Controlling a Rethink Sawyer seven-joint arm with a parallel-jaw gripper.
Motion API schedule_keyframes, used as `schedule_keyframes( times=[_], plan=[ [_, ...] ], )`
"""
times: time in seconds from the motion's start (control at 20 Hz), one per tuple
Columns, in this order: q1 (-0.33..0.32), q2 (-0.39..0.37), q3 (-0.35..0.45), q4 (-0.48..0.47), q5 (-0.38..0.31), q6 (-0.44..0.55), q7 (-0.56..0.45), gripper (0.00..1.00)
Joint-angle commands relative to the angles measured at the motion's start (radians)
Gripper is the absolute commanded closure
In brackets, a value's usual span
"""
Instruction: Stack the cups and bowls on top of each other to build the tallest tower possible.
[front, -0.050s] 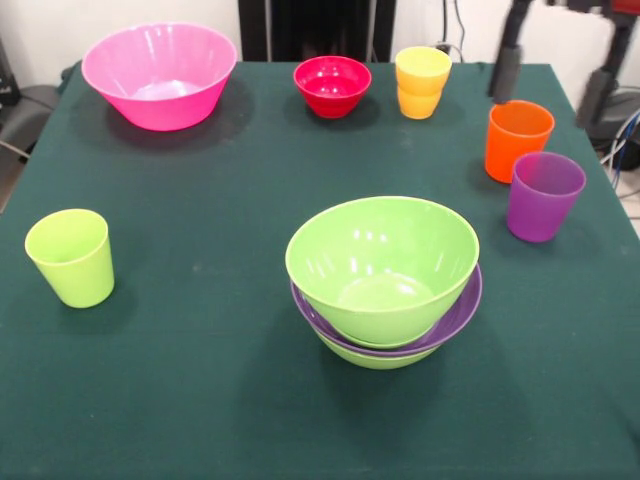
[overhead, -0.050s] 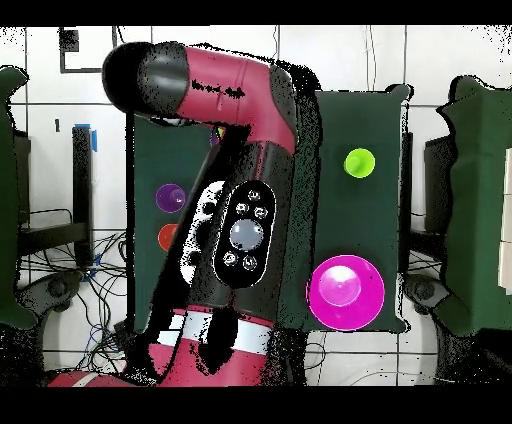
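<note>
Front view, entry: we are counting the stock on the green table (front, -0.050s: 200, 400). Near centre, the tower (front, -0.050s: 385, 285) is standing as a lime green bowl (front, -0.050s: 381, 262) nested in the wide purple bowl (front, -0.050s: 462, 312), with another lime bowl's underside (front, -0.050s: 375, 358) peeking out beneath. The pink bowl (front, -0.050s: 158, 75) is sitting far left, not on the stack. The red bowl (front, -0.050s: 332, 85) is sitting far centre, with the yellow-orange cup (front, -0.050s: 422, 82) just right of it, looking like two pieces nested together. The orange cup (front, -0.050s: 517, 139) and the purple cup (front, -0.050s: 543, 195) are standing close together at the right edge; the lime green cup (front, -0.050s: 71, 256) is standing alone at the left.

Tool: we are seeing only dark arm parts (front, -0.050s: 505, 60) hanging at the far right. Its tips are spread wide apart, so we can tell the gripper is open.

Overhead view: the red arm (overhead, -0.050s: 250, 200) is covering the table's middle and hiding the tower.

Relation: we are judging the purple cup nearest the arm; the tower is lying nearer and leftward from there. Open cloth is lying between them, but the purple cup is crowding the orange cup's near right side, and the table edge is running close by.
</note>
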Motion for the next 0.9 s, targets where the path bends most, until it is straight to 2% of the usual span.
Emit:
schedule_keyframes(
  times=[0.05, 0.45, 0.9],
  plan=[
    [-0.045, -0.021, 0.099, 0.177, -0.058, -0.046, -0.036, 0.00],
    [-0.081, -0.109, 0.113, 0.323, -0.060, -0.120, -0.068, 0.00],
    [-0.085, -0.210, 0.107, 0.494, -0.063, -0.188, -0.036, 0.00]
  ],
)
